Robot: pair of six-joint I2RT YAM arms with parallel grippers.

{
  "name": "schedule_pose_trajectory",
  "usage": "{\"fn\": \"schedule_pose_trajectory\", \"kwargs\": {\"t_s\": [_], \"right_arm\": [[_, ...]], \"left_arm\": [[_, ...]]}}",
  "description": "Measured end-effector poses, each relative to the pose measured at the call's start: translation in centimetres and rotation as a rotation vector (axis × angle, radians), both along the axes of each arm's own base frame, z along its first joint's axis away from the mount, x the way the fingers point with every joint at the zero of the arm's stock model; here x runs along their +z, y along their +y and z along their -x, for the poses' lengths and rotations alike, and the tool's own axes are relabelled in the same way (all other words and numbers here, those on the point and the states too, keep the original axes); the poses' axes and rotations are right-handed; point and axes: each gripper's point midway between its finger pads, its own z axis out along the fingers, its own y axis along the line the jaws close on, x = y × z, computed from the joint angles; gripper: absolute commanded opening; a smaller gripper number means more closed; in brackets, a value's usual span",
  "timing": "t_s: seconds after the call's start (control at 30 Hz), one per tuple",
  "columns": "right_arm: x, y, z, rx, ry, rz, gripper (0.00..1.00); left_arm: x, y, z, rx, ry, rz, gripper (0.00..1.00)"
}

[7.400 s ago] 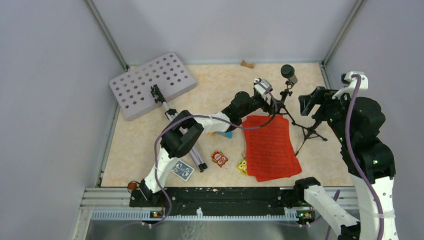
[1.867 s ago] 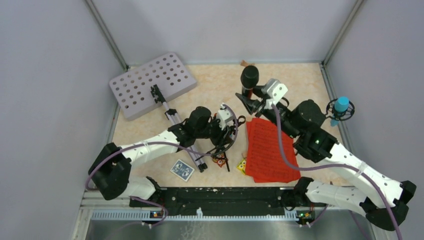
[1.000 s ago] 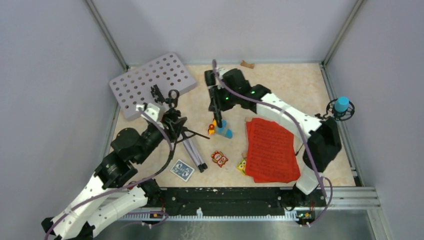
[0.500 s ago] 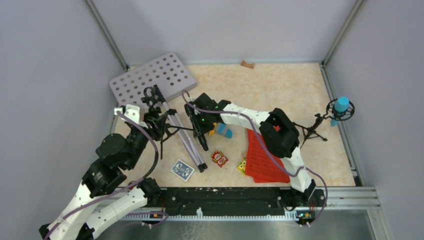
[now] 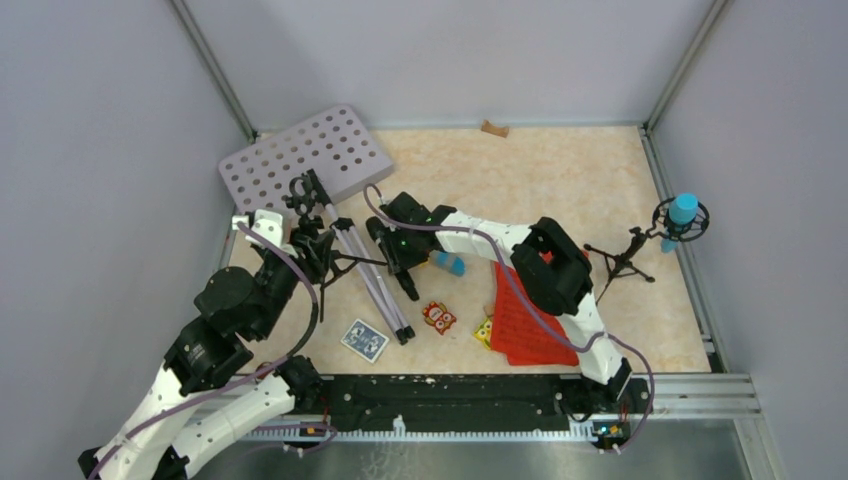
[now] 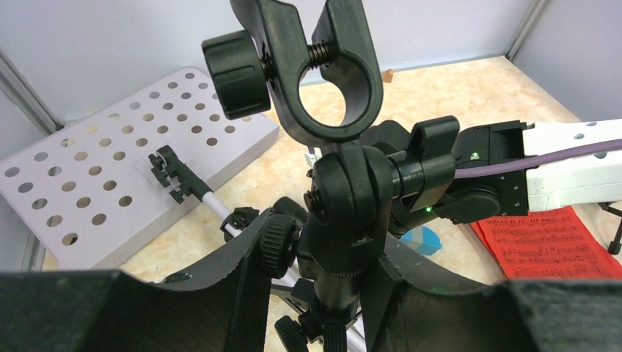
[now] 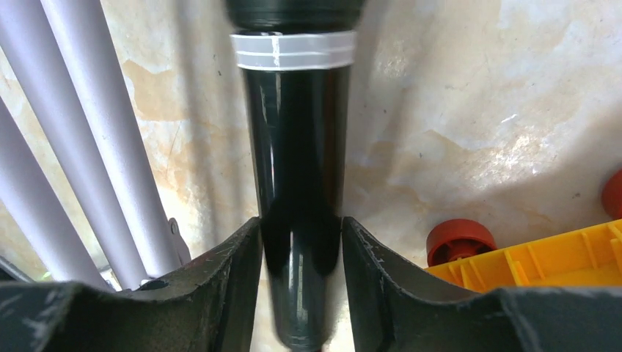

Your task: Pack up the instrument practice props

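Note:
My left gripper is shut on a small black mic tripod, held upright over the music stand; its empty clip points up in the left wrist view, where the gripper grips the stem. My right gripper is part open around the dark microphone, low beside the stand's silver legs, which also show in the right wrist view. The grey hole-punched stand plate lies back left. The red music sheets lie partly under my right arm. The blue microphone sits in the second tripod at right.
A blue block, a red-and-white block and a yellow block lie mid-table. A yellow toy with a red wheel is beside the microphone. The blue-patterned card deck is near the front. A small wooden piece lies by the back wall.
My left arm has carried the black tripod from mid-table to the left by the stand. My right arm has swung left and lowered the dark microphone beside the silver legs.

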Motion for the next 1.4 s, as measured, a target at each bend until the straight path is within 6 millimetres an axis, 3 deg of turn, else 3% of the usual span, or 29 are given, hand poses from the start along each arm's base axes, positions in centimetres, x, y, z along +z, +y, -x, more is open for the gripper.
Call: {"fn": "schedule_pose_trajectory", "kwargs": {"t_s": [0.33,0.47,0.57,0.67,0.77,0.9,1.1,1.27,1.4], "right_arm": [[0.3,0.3,-0.4,-0.006,-0.018,-0.011,0.44],[1.8,0.0,-0.3,-0.012,-0.039,-0.032,0.44],[5.5,-0.4,-0.1,-0.029,-0.092,-0.102,0.45],[10.5,-1.4,0.2,-0.054,-0.182,-0.210,0.45],[16.4,-3.7,1.1,-0.079,-0.314,-0.344,0.46],[22.5,-6.4,2.8,-0.033,-0.503,-0.499,0.47],[27.0,-9.3,6.4,0.133,-0.725,-0.638,0.47],[32.1,-11.9,10.0,0.209,-0.896,-0.826,0.48],[36.0,-12.6,12.3,0.276,-0.977,-0.955,0.47]], "left_arm": [[-0.5,0.0,0.0,0.000,0.012,-0.007,0.00],[-0.5,-0.1,0.0,0.000,0.014,-0.004,0.00],[-0.5,-0.2,0.0,-0.008,0.015,0.002,0.00],[-0.4,-0.5,0.2,-0.024,0.015,0.012,0.00],[-0.1,-1.0,0.3,-0.053,0.007,0.022,0.00],[0.4,-2.5,0.7,-0.133,-0.005,0.037,0.00],[0.4,-6.6,1.3,-0.322,-0.026,0.053,0.00],[-1.9,-11.1,2.2,-0.541,-0.002,0.029,0.00],[-3.7,-14.0,2.8,-0.687,0.034,0.007,0.00]]}}
